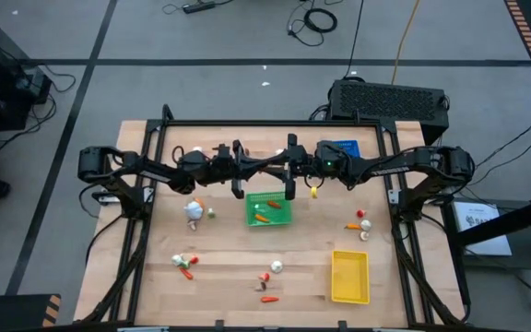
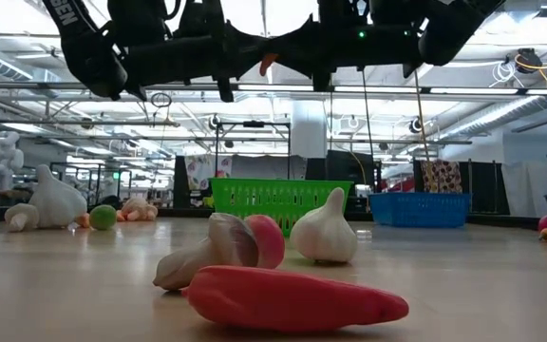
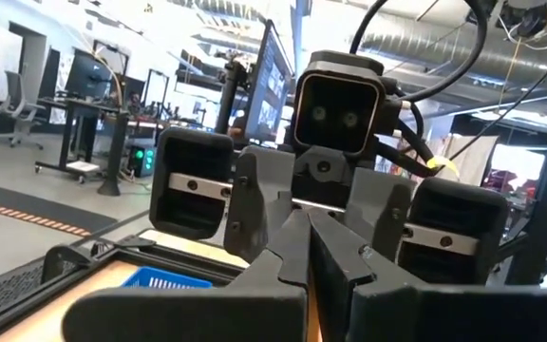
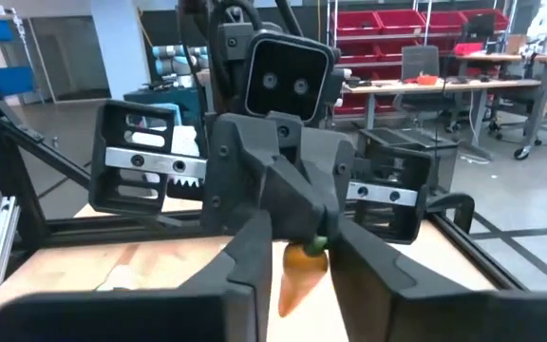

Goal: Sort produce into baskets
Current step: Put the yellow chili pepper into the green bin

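Two dark arms meet nose to nose above the middle of the bench (image 1: 224, 249), just behind the green basket (image 1: 270, 210). The left hand (image 4: 304, 231) is clenched on the green top of a small orange carrot (image 4: 300, 280), which hangs point down beneath it. The right hand (image 4: 302, 261) faces it from the other side and sits around the carrot's body; whether it has a hold on the carrot I cannot tell.

The green basket stands directly below the two hands and has a couple of orange pieces lying in it. The yellow basket (image 1: 349, 277) sits at the bench's front right, well apart from the green one, and the blue basket (image 1: 343, 146) is at the back, under the right arm.

The rest of the produce lies loose on the wood. A white garlic bulb (image 1: 193, 210) with a green piece beside it lies to the left of the green basket. A small cluster lies to its right, and more pieces lie along the front. At bench level a long red pepper (image 2: 292, 296) lies nearest the low camera, with a mushroom (image 2: 202, 255) and another garlic bulb (image 2: 324, 231) just behind it.
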{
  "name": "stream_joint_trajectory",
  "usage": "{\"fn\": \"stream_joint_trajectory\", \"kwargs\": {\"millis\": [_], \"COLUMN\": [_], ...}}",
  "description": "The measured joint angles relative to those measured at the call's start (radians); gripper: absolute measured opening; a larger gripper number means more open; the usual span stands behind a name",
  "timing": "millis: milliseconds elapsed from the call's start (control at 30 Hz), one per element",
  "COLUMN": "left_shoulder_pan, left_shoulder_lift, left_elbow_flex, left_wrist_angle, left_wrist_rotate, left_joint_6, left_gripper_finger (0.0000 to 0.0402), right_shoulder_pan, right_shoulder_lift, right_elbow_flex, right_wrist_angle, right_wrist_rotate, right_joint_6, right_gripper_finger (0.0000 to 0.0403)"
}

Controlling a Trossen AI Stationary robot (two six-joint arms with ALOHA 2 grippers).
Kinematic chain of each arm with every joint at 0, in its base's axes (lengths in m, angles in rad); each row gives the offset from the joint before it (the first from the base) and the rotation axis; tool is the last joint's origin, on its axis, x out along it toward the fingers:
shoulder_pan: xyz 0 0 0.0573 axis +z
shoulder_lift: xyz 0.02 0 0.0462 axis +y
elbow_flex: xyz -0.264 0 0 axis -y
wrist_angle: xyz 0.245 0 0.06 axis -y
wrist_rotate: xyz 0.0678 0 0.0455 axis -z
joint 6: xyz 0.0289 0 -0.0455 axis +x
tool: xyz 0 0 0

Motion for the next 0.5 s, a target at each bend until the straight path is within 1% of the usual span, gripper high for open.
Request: {"fn": "stream_joint_trajectory", "kwargs": {"millis": [67,133,500], "left_shoulder_pan": [0.0,0.0,0.004], "left_shoulder_lift": [0.0,0.0,0.001], "left_elbow_flex": [-0.001,-0.001,-0.002], "left_wrist_angle": [-0.002,-0.002,0.001], "left_wrist_rotate": [0.002,0.002,0.002], "left_joint_6": [0.002,0.007,0.03], "left_gripper_finger": [0.0002,0.0002,0.0002], "right_shoulder_pan": [0.0,0.0,0.0], "right_shoulder_lift": [-0.001,-0.002,-0.003], "right_elbow_flex": [0.0,0.0,0.002], "right_wrist_angle": [-0.011,-0.02,-0.058], "right_wrist_rotate": [-0.004,-0.004,0.002], "right_joint_6": [0.0,0.0,0.0], "right_gripper_finger": [0.0059,0.0053,0.0059]}}
